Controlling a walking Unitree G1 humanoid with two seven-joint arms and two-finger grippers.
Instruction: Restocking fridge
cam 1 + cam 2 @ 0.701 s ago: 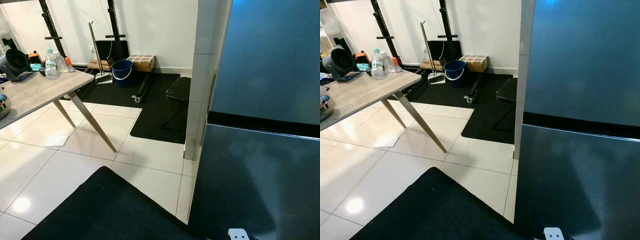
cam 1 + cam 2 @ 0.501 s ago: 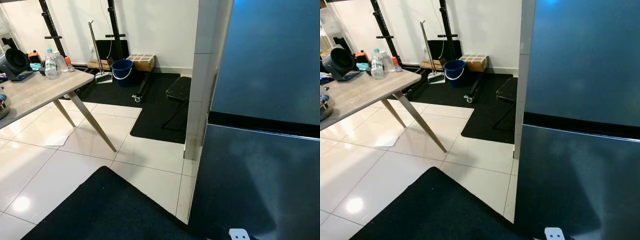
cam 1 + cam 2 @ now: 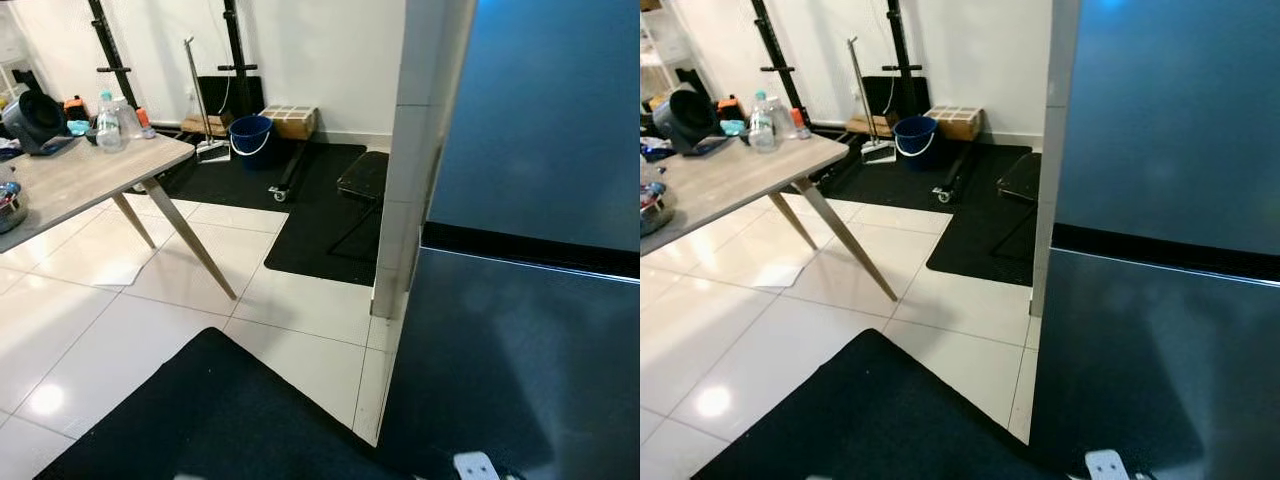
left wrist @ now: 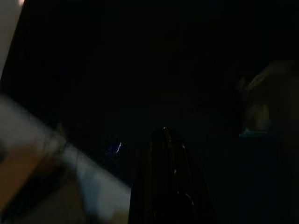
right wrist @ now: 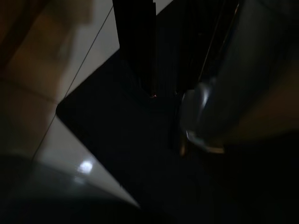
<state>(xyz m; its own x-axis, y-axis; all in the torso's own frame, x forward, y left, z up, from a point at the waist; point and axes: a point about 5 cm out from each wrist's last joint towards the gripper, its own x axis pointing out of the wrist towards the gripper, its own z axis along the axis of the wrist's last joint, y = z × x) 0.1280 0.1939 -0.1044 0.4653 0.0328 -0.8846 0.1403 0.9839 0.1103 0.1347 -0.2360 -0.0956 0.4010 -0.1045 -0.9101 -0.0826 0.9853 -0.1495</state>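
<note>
Over a black floor mat (image 5: 117, 154), the right gripper (image 5: 159, 56) is being hung low, its state not discernible; the left gripper (image 4: 166, 186) is being lost in darkness, state unreadable. Ahead on the right, the tall dark glossy fridge (image 3: 530, 250) is being kept upright, doors shut, facing the robot. Leftward, bottles (image 3: 108, 120) are being carried by the counter (image 3: 70, 175).

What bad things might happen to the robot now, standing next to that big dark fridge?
1. The fridge doors look shut and stand very close on the robot's right; opening one from here might bump the robot.
2. The black mat has an edge on the shiny tiles just ahead; a foot might catch on it.
3. The table has slanted legs sticking out toward the walkway, and bottles near its far end could topple if it is knocked.
</note>
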